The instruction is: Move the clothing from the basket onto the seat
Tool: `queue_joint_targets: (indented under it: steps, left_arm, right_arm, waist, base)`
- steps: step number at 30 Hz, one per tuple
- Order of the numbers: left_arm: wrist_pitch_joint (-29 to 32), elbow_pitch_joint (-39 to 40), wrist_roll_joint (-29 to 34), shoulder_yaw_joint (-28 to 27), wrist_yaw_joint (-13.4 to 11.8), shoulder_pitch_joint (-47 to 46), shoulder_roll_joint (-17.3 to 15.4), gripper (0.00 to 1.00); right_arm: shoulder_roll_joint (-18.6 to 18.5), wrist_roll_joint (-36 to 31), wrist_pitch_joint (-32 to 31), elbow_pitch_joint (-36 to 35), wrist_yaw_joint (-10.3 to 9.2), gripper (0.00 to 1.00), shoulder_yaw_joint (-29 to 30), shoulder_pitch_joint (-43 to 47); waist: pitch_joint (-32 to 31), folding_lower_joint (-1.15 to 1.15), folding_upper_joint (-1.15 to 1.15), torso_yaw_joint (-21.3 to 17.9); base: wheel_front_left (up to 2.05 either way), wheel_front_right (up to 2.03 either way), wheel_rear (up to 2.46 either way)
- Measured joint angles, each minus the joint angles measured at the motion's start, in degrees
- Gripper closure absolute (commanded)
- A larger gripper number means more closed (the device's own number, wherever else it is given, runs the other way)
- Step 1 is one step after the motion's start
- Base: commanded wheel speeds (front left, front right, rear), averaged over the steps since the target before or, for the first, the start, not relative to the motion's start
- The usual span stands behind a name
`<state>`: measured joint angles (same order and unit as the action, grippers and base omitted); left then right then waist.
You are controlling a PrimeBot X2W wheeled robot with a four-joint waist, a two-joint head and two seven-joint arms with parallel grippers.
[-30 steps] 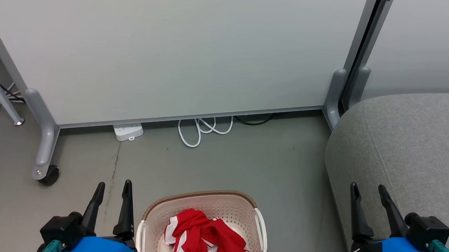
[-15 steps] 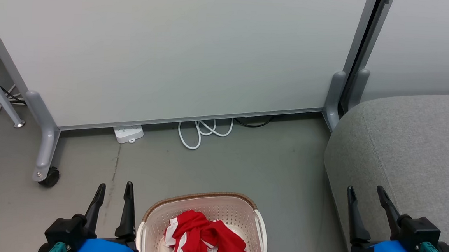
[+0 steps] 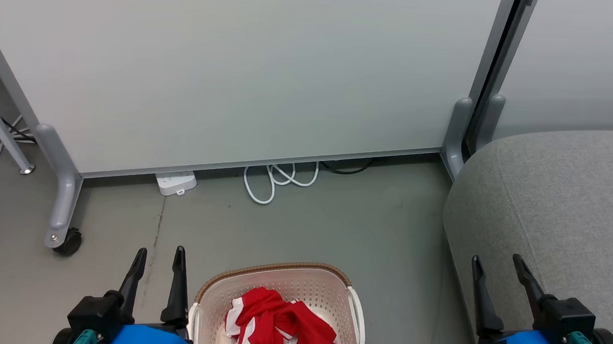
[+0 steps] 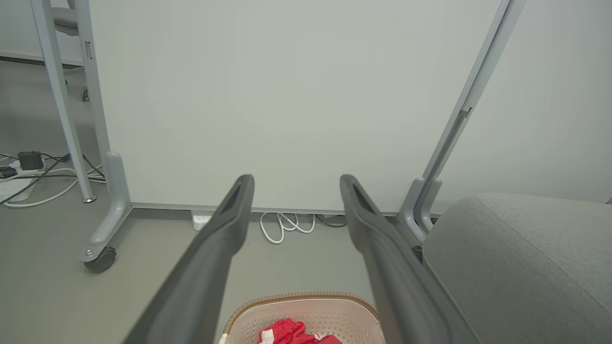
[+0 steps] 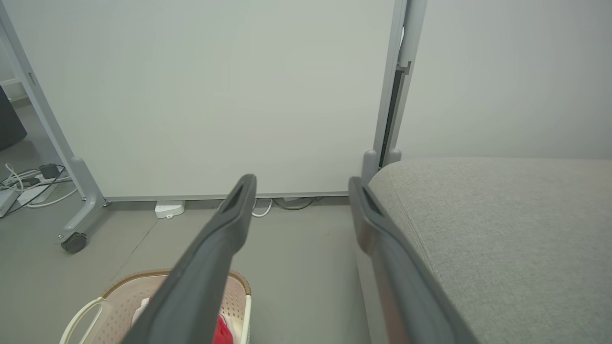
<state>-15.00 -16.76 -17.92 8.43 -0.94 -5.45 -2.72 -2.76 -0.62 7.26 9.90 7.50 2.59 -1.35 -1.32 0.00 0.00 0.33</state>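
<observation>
Red clothing point(image 3: 282, 327) with white trim lies bunched in the cream basket point(image 3: 331, 288), which stands on the floor at the bottom centre of the head view. The clothing point(image 4: 287, 330) and basket rim point(image 4: 306, 297) also show in the left wrist view, and the basket point(image 5: 119, 296) in the right wrist view. My left gripper point(image 3: 160, 256) is open just left of the basket, nothing between its fingers. My right gripper point(image 3: 497, 262) is open in front of the grey seat point(image 3: 565, 198), apart from the basket. The seat point(image 5: 502, 229) lies bare at the right.
A white partition panel point(image 3: 238, 72) on wheeled grey feet point(image 3: 63, 237) stands behind the basket. A white power strip point(image 3: 176, 181) and looped white cable point(image 3: 277, 178) lie at its base. More cables point(image 4: 28, 167) lie at far left. Grey floor point(image 3: 308, 225) separates basket and panel.
The left gripper has stayed in place; the right one shifted a little left in the head view. Basket and clothing have not moved.
</observation>
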Motion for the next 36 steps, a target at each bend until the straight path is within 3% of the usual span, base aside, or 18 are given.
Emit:
queue_joint_targets:
  steps: [17,27,36]
  left_arm:
    - [0.0,-1.1,1.2,-0.2,0.6,-0.1,-0.2,0.0]
    - [0.8,-5.9,2.3,0.9,1.6,-5.6,-1.8,0.0]
    - [5.5,-15.9,5.1,2.6,1.6,-12.9,-5.6,0.0]
  right_arm:
    - [0.0,0.2,0.0,-1.0,0.0,0.0,-1.4,-1.9]
    - [-0.1,-1.0,1.1,-2.1,0.0,0.0,-7.4,-12.6]
    - [-0.1,1.0,4.0,-0.7,0.0,0.0,-12.0,-20.7]
  waist:
    - [2.4,0.0,0.0,-1.3]
    - [12.2,0.01,0.0,-5.8]
    - [23.2,0.01,0.0,-12.5]
  base:
    - [0.0,0.0,0.0]
    - [0.0,0.0,0.0]
    - [0.0,0.0,0.0]
